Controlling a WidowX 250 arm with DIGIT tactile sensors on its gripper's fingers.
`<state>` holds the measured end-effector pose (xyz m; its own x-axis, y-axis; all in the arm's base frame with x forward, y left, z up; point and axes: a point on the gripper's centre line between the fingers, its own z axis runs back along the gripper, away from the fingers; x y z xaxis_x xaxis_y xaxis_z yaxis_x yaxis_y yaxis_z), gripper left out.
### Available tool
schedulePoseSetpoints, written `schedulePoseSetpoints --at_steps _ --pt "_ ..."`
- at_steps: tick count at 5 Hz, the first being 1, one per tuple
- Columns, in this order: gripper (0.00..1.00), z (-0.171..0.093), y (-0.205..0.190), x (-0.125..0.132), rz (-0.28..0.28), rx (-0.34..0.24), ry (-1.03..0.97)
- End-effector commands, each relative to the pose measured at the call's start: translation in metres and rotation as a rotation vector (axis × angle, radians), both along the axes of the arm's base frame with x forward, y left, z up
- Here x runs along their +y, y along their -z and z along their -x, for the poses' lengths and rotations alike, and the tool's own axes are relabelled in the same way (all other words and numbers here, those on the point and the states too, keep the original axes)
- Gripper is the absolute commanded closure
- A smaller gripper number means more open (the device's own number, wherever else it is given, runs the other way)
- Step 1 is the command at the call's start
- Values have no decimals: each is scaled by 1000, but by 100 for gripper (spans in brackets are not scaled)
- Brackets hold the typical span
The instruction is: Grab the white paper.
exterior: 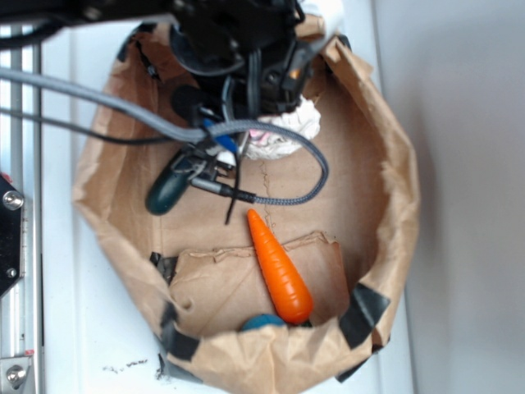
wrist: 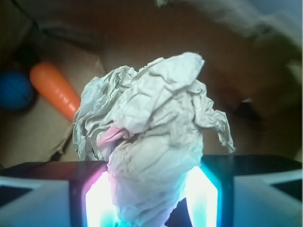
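The white paper (wrist: 151,123), a crumpled off-white wad, fills the wrist view and sits between the two glowing pads (wrist: 99,198). My gripper (wrist: 151,194) is shut on the white paper, and both pads press its lower part. In the exterior view the gripper (exterior: 267,98) hangs over the back of the brown bag. Part of the white paper (exterior: 287,131) shows under it, and the fingertips are hidden by the arm.
The brown paper bag (exterior: 385,189) walls in everything. An orange carrot (exterior: 280,271) lies near the bag's front, with a blue ball (exterior: 262,322) beside its thick end. A dark teal object (exterior: 168,190) lies at the left. A braided cable (exterior: 316,176) loops over the bag floor.
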<state>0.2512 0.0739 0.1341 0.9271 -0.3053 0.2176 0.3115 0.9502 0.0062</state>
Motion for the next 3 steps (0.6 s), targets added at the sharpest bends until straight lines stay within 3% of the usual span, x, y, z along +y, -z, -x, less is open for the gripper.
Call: schedulePoseSetpoints --at_steps 1,2,3 --pt "100 13 -83 -53 133 4 -106" --pt "100 20 -85 -65 112 94 -90" --pt "100 19 -81 -67 85 131 -104"
